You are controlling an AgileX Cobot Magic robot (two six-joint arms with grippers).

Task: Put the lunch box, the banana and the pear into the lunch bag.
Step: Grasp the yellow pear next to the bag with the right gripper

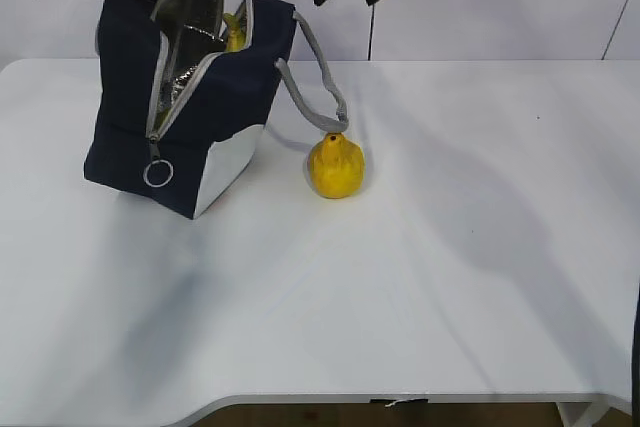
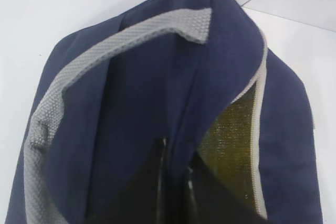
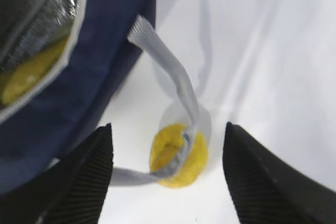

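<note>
While the banana (image 1: 233,35) already shows inside the unzipped lunch bag (image 1: 215,97) near the desk's (image 1: 450,277) far left corner, the pear (image 1: 336,167) waits just beside it. Right fingers (image 3: 84,177) hang spread above; left fingers pinch the bag's flap. The lunch box is unseen.

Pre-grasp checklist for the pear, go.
1. Right gripper open: ok, wide gap.
2. Right gripper over the pear: ok in the right wrist view.
3. Pear clear of obstructions: not ok, grey strap drapes across it.
4. Lunch bag unzipped: ok, foil lining visible.
5. Banana inside the bag: ok, yellow shows at the opening.
6. Left gripper holding the bag flap: ok.
</note>
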